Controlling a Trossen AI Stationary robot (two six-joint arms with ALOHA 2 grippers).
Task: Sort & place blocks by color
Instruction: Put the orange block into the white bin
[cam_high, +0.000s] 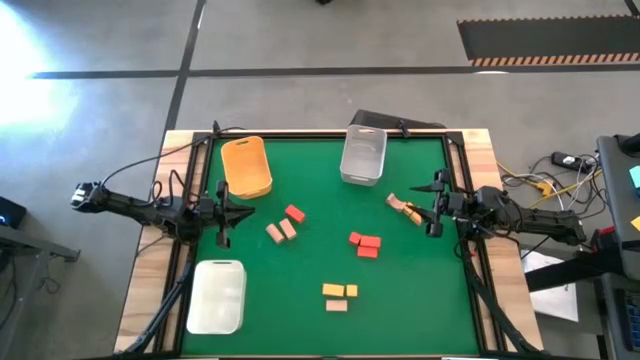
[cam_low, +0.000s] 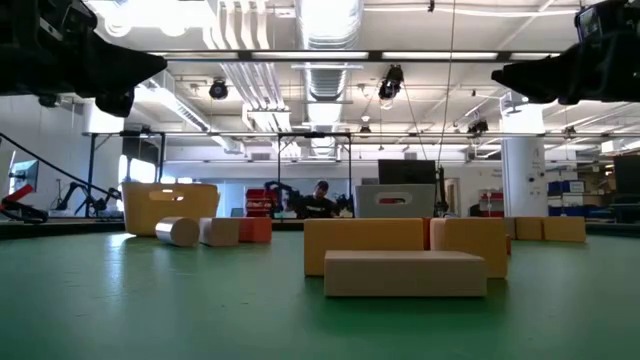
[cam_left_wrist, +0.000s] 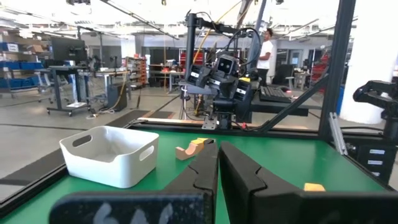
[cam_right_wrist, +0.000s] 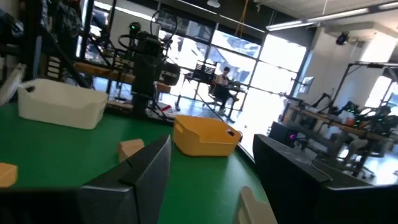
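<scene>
Small blocks lie flat on the green table (cam_high: 320, 180). A red block (cam_high: 294, 213) and two tan ones (cam_high: 281, 231) lie left of centre. Three red blocks (cam_high: 365, 244) lie right of centre. Two yellow blocks (cam_high: 340, 290) and a tan one (cam_high: 336, 305) lie nearer the front. A tan and yellow pair (cam_high: 402, 207) lies just ahead of my right gripper. My left gripper (cam_high: 236, 212) is shut and empty at the table's left side (cam_left_wrist: 217, 168). My right gripper (cam_high: 430, 212) is open and raised at the right side (cam_right_wrist: 211, 180). A pale block (cam_right_wrist: 250, 206) shows low between its fingers.
An orange bin (cam_high: 246, 166) stands at the far left, a clear bin (cam_high: 363, 155) at the far middle and a white bin (cam_high: 217, 295) at the near left. Black rails frame the table. People sit and stand in the room beyond.
</scene>
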